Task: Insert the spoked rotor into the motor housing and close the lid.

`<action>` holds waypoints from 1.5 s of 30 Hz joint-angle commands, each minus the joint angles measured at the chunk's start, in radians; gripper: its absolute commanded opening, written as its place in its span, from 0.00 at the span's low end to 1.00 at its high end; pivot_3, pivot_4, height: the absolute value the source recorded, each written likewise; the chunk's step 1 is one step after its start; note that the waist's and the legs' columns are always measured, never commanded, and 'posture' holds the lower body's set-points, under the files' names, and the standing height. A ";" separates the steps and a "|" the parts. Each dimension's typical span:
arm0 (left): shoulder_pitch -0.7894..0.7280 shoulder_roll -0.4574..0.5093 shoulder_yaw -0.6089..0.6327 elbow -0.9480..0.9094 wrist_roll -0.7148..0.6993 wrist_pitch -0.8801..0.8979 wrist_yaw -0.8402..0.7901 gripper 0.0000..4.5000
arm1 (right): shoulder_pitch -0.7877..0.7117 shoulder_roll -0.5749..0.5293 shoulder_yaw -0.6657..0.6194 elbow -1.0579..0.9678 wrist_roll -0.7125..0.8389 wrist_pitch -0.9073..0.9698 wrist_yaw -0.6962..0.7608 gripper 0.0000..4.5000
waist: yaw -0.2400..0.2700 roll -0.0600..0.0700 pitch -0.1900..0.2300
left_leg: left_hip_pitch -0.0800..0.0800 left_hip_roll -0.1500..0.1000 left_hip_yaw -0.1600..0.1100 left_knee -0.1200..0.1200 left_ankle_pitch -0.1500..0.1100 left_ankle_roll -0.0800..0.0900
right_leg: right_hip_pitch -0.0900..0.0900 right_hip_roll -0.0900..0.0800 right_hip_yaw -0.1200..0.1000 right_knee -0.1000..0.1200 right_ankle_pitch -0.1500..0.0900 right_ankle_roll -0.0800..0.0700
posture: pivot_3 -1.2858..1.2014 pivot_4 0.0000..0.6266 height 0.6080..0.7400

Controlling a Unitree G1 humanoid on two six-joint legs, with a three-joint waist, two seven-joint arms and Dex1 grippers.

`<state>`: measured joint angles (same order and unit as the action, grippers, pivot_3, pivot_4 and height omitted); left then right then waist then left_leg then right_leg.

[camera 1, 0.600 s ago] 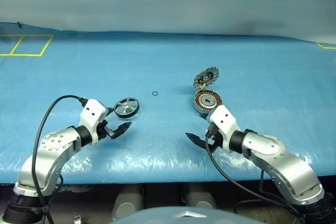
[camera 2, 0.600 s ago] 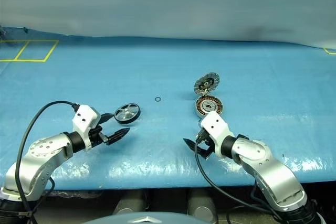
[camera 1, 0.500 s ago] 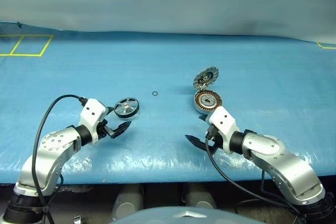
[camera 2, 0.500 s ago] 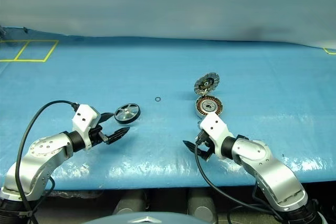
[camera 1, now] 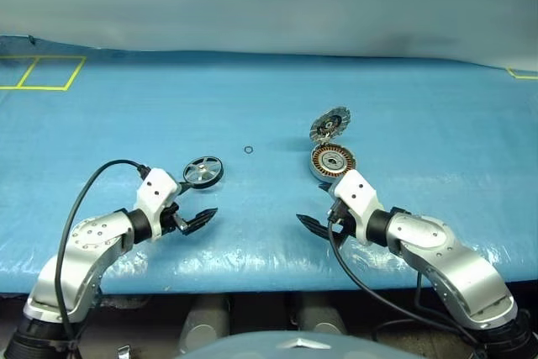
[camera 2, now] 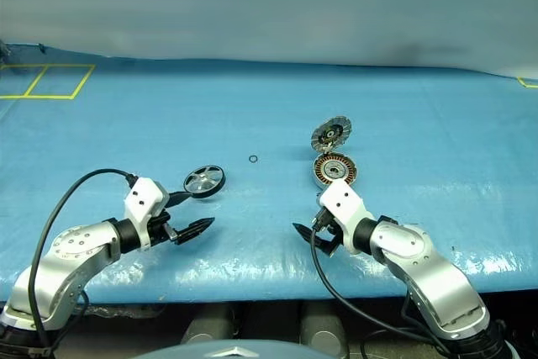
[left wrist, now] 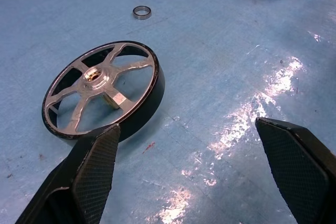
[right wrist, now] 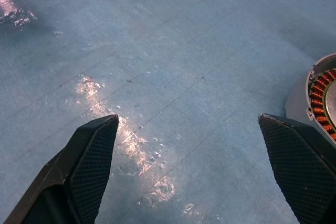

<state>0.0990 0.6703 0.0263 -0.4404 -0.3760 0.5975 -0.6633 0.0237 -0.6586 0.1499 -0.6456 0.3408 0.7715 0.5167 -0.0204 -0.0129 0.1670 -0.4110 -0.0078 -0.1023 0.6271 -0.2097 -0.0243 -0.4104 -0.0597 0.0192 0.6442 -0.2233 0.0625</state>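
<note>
A blue sheet (camera 1: pixel 403 98) covers the table, with yellow tape squares (camera 1: pixel 42 73) at its far left corner. The small loose ring (camera 1: pixel 248 150) lies alone on the sheet between the wheel and the motor parts, apart from both. The spoked rotor (camera 1: pixel 203 171) lies flat on the sheet, just beyond the left gripper (camera 1: pixel 195 213). The motor housing (camera 1: pixel 332 160) sits to the right with its copper windings facing up, and the lid (camera 1: pixel 329 124) tilts up from its far edge, joined to it.

The left gripper has its fingers spread wide and holds nothing; in the left wrist view one finger (left wrist: pixel 94 171) stands just in front of the rotor's dark rim. The right gripper (camera 1: pixel 324 208) is also wide open and empty, hovering just in front of the housing.

Bare sheet lies between the two grippers and all around the parts. The near edge of the table runs just below both arms.
</note>
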 commanded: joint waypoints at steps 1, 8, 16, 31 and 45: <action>-0.008 0.003 0.004 -0.031 0.009 -0.026 -0.005 1.00 | 0.000 0.000 -0.024 -0.041 -0.006 -0.009 -0.005 1.00 | 0.000 0.000 0.000 | 0.000 0.000 0.000 0.000 0.000 0.000 | 0.000 0.000 0.000 0.000 0.000 0.000 | 0.52 0.24 1.00; -0.008 -0.004 0.005 -0.027 0.022 -0.030 -0.002 1.00 | -0.010 0.004 -0.018 -0.042 -0.015 0.019 -0.015 1.00 | 0.000 0.000 0.000 | 0.000 0.000 0.000 0.000 0.000 0.000 | 0.000 0.000 0.000 0.000 0.000 0.000 | 0.52 0.24 1.00; -0.008 -0.007 0.004 -0.024 0.020 -0.034 -0.006 1.00 | -0.053 0.001 -0.007 -0.042 -0.023 0.078 -0.030 1.00 | 0.000 0.000 0.000 | 0.000 0.000 0.000 0.001 0.000 0.000 | 0.000 0.000 0.000 0.000 0.001 0.001 | 0.52 0.24 1.00; -0.017 -0.028 -0.016 -0.020 0.026 -0.037 0.000 1.00 | -0.607 -0.203 0.346 0.203 -0.195 0.263 0.131 1.00 | -0.002 0.000 0.000 | -0.001 -0.001 0.000 0.002 0.001 0.001 | 0.000 0.000 0.000 -0.001 0.003 0.000 | 0.52 0.24 1.00; 0.011 -0.039 -0.003 -0.033 0.022 -0.041 0.019 1.00 | -0.696 -0.161 0.373 0.494 -0.261 0.129 0.311 1.00 | -0.006 0.000 0.000 | 0.000 0.000 0.001 0.002 0.001 0.001 | 0.000 0.000 0.000 0.000 0.005 0.000 | 0.52 0.24 1.00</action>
<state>0.1113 0.6332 0.0062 -0.4377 -0.3543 0.5779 -0.6472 -0.6495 -0.8229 0.5355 -0.1569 0.0940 0.9219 0.8100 -0.0263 -0.0125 0.1673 -0.4113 -0.0082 -0.1015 0.6293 -0.2089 -0.0229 -0.4104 -0.0598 0.0194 0.6443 -0.2184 0.0624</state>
